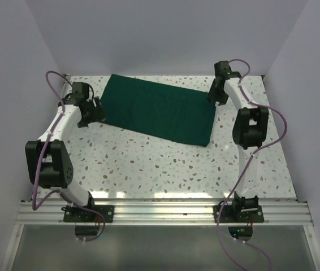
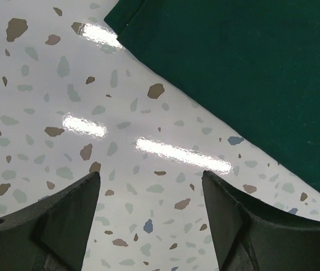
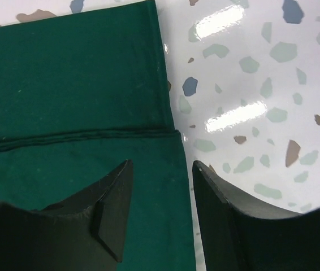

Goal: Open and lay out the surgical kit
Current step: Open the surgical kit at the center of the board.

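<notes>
While both claws stand off the kit [image 1: 157, 110], nothing is committed, so the risks are all ahead. It lies as a flat, folded dark green bundle on the far half of the table [image 1: 148, 164], skewed, with its left end farther away than its right. I see no tray or instruments. I judge they are wrapped inside, but I cannot tell.

My left claw [image 2: 150, 179] is wide open over bare table just beside the kit's left edge, gripping nothing. My right claw [image 3: 163, 166] is part open at the far right corner. It straddles the right edge, half over the kit and half over table, with nothing pinched that I can see. A fold [image 3: 81, 137] runs across just beyond its tips, with several layers stacked at the edge.

What worries me most is layer count. If I close here, the right claw could catch every layer instead of the top flap. A pull would then drag or lift the whole bundle rather than open it. The table is glossy, so the kit would likely slide, and the left claw is not on it to pin it down. If the bundle tips, whatever is inside could spill. If I come down too low, the outer tip could jam on the table. If I stay too high, the claw closes on air.
</notes>
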Tool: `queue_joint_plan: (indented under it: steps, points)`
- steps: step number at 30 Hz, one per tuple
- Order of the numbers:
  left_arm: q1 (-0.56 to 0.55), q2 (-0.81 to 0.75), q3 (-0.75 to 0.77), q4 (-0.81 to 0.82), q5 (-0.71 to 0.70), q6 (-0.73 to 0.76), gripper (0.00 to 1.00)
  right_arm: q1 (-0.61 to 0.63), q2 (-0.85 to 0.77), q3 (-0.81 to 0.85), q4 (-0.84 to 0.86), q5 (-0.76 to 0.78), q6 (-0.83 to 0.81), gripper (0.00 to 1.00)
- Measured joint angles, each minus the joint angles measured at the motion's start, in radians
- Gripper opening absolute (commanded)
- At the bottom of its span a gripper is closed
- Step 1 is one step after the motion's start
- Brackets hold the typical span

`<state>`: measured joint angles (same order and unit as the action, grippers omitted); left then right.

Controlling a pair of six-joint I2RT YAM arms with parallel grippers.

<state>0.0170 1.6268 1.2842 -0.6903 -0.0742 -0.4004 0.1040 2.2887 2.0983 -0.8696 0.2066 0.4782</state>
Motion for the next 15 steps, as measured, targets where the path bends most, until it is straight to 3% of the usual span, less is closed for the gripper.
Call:
queue_joint_plan:
  steps: [10,15]
  points:
    - [0.000,0.000,0.000,-0.001,-0.013,0.000,0.77,0.001,0.138,0.064,-0.029,0.005,0.000,0.46]
    - [0.000,0.000,0.000,-0.002,-0.019,0.000,0.77,0.001,0.138,0.067,-0.031,0.024,-0.002,0.27]
